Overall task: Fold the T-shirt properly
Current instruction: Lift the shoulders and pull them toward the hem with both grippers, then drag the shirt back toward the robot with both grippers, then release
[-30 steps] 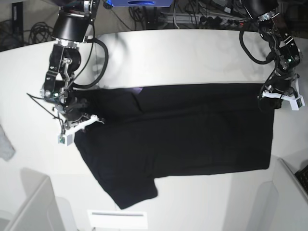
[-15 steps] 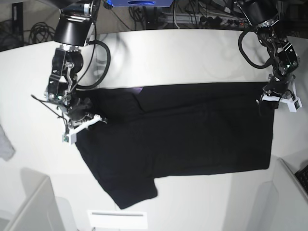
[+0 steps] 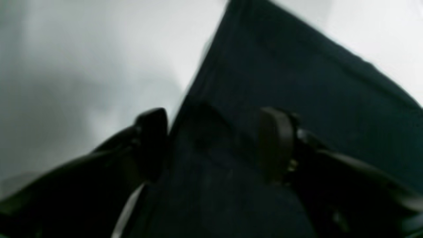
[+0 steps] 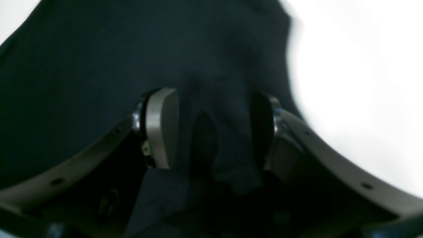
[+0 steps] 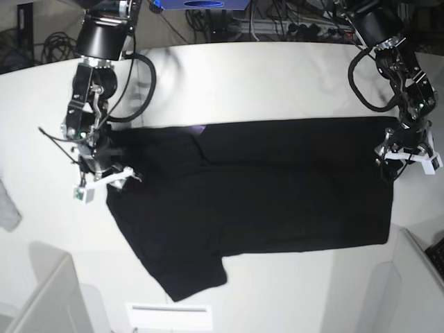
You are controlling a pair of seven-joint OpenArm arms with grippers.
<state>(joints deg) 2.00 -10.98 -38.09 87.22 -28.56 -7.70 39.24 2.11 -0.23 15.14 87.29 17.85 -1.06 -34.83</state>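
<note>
The black T-shirt lies spread on the white table, plain side up, with a purple sliver of print at the neck. My right gripper is at the shirt's left edge. In the right wrist view it is open, with a raised fold of the black T-shirt between its pads. My left gripper is at the shirt's upper right corner. In the left wrist view it is open, straddling the edge of the black T-shirt.
A small grey cloth scrap lies at the table's left edge. White bins stand at the front left and front right. A white card lies at the front. Cables run behind the table.
My right gripper has shifted left along the shirt's left edge. My left gripper has moved down and slightly right at the upper right corner. The shirt looks drawn a little wider.
</note>
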